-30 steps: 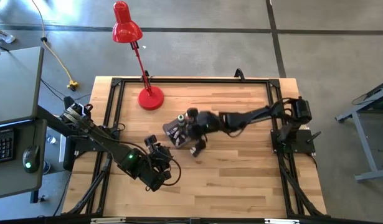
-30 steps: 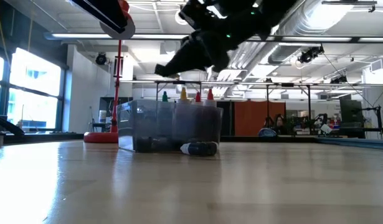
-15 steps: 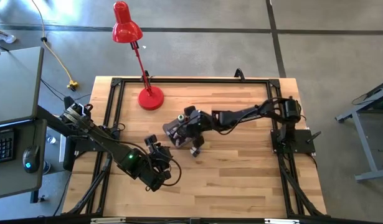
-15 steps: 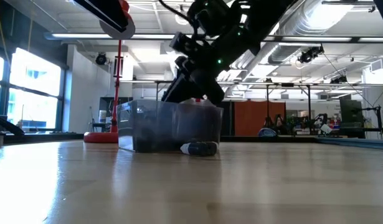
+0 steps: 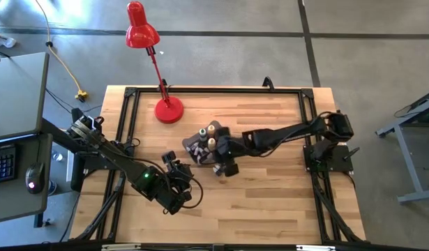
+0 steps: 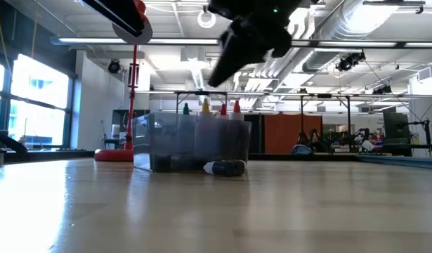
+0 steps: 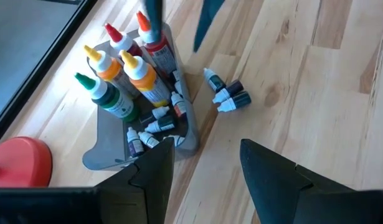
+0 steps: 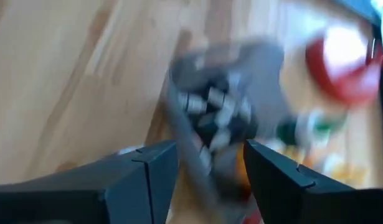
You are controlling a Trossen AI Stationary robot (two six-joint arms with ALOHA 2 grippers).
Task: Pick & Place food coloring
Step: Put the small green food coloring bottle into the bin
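Spanning the high view, the butcher-block table [image 5: 270, 181] carries everything; the red desk lamp [image 5: 167, 109] stands at about 11 o'clock from the centre. The left arm waits at roughly 7 o'clock, its left gripper [image 7: 207, 165] spread and empty. The right gripper [image 8: 207, 165] hovers over the grey translucent bin [image 7: 110, 155] near centre, fingers parted with nothing between them. Tall red, orange and green food coloring bottles [image 7: 126, 68] stand upright inside the bin, with tiny white-capped ones lying at their feet. Three small dark bottles [image 7: 227, 94] lie on the wood just beside the bin, toward 5 o'clock. To do the next pick well, I judge the right gripper should drop straight over one loose bottle, jaws across its body, clear of the bin wall.
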